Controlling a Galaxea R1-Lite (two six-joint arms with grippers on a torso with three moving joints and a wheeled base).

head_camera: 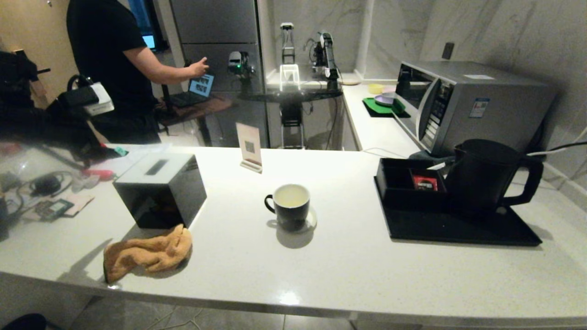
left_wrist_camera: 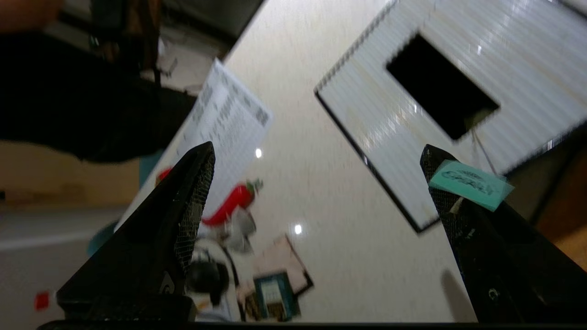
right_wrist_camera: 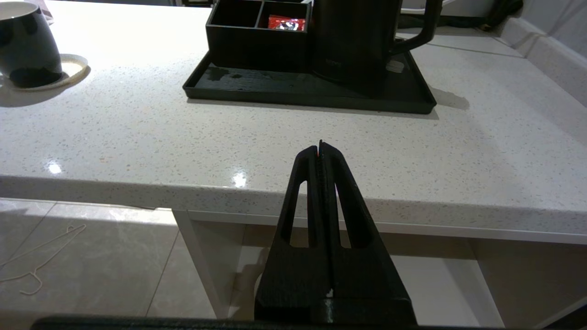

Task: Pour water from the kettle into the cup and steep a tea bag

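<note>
The cup, black outside and white inside, stands mid-counter on a pale coaster, with faintly yellowish water in it. The black kettle stands upright on a flat black tray at the right. A red tea bag packet lies in a black compartment box beside it. Only my left gripper shows in the head view. My right gripper is shut on nothing, hanging before the counter's front edge and facing the kettle and the cup. My left gripper is open, with a green tea bag tag stuck to one finger, over the counter next to the tissue box.
A black tissue box and a crumpled orange cloth sit at the front left. A small sign card stands behind the cup. A microwave is behind the kettle. Clutter and a person are at the far left.
</note>
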